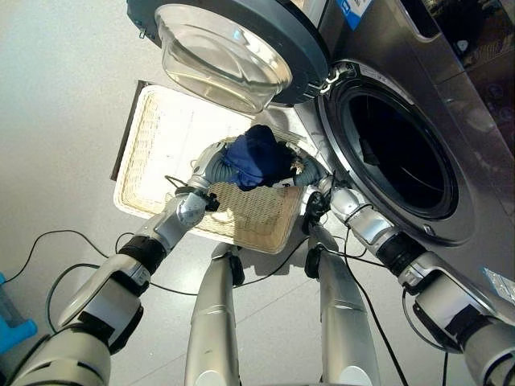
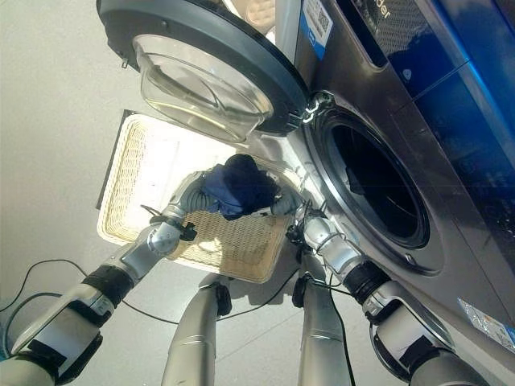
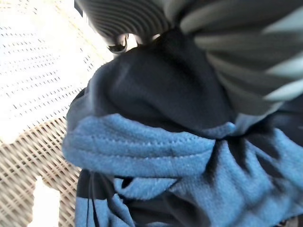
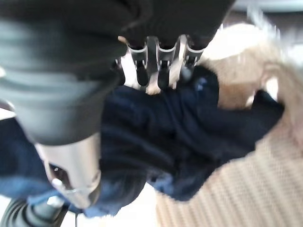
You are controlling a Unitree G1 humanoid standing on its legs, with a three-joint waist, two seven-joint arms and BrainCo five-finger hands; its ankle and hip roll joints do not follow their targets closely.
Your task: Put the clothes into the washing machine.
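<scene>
Left hand, with right hand (image 1: 310, 170) open nearby, clasps blue clothes (image 1: 256, 157) above wicker basket (image 1: 249, 217).

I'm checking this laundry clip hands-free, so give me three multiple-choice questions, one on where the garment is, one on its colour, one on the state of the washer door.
1. Where is the garment?
A. Inside the drum
B. Between both hands over the basket
C. On the floor by the door

2. What colour is the garment?
A. Dark blue
B. Red
C. White

3. How is the washing machine door?
A. Shut
B. Missing
C. Swung open

Answers:
1 B: the left hand and right hand flank the garment above the wicker basket.
2 A: the cloth is dark blue in every view.
3 C: the door stands clear of the dark drum opening.
</scene>
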